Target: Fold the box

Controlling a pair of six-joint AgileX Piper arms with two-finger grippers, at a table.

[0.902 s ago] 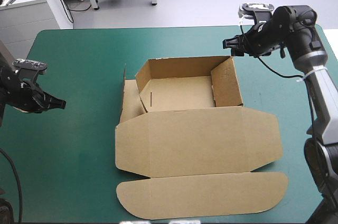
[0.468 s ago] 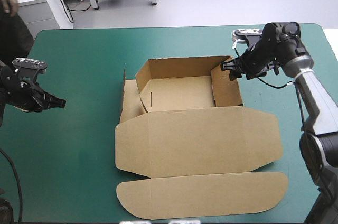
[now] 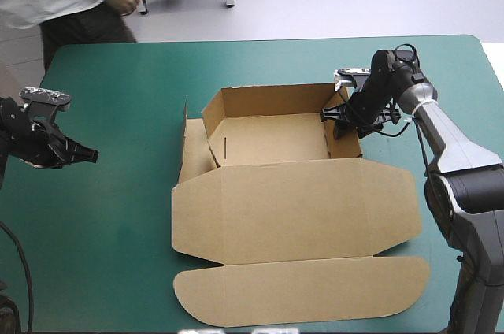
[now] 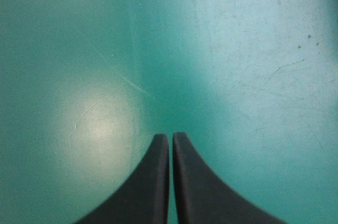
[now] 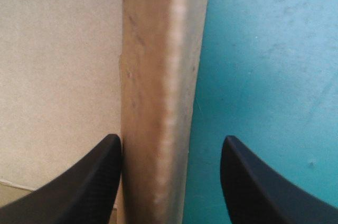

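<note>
While the teal-green cover [image 3: 118,74] spans the table, the box [image 3: 272,137] sits at its centre: brown board, an open tray with walls raised, and the lid [image 3: 291,208] flat toward 6 o'clock.

Right wall [image 5: 158,76] of the tray, at 3 o'clock: upright, its top edge between the fingers of the right gripper [image 3: 340,120]. The fingers are spread wide, one inside the tray, one outside over the cover.

Left gripper [image 3: 90,155]: at the table's 9 o'clock, well apart from the box, with its black fingers pressed together over bare cover, holding nothing.
</note>
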